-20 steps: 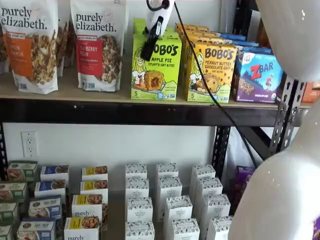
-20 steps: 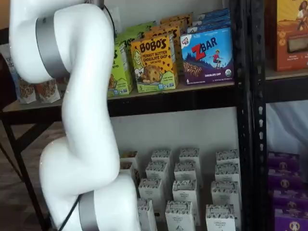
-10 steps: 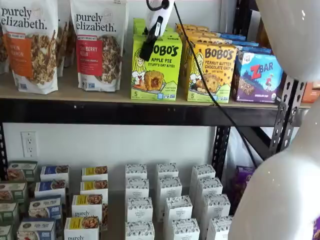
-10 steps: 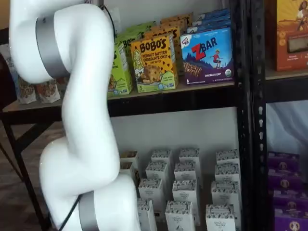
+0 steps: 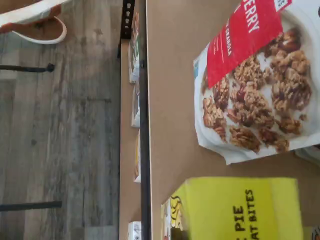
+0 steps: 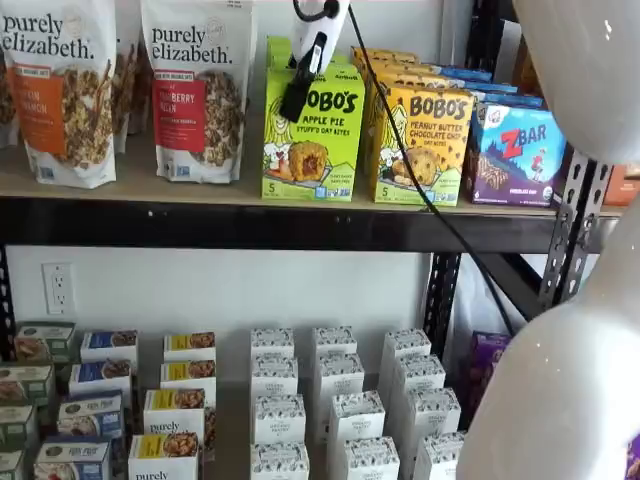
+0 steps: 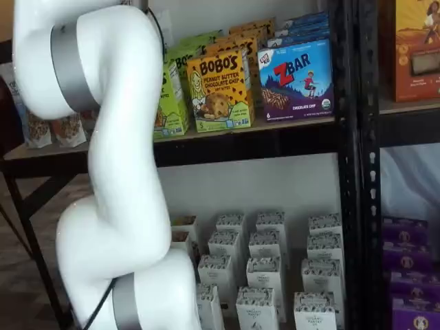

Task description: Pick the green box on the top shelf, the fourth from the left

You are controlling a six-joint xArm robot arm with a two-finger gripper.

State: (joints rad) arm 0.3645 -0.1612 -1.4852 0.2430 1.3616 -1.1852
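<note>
Hand [image 6: 297, 95] clamped on green box [image 6: 318, 140] | granola bag [image 6: 195, 90] beside | peanut butter box [image 6: 420, 145] opposite side

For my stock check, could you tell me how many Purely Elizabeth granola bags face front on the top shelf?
2: an orange-label bag at the far left and a red-label bag beside the green box. More bags stand partly hidden behind them.

Matt cardboard green box [image 6: 312, 130] on tan wooden top shelf [image 6: 140, 180] (black steel beam).

White arm [image 7: 117, 172] upright, fingers [image 6: 297, 95] closed, angled downward
</note>
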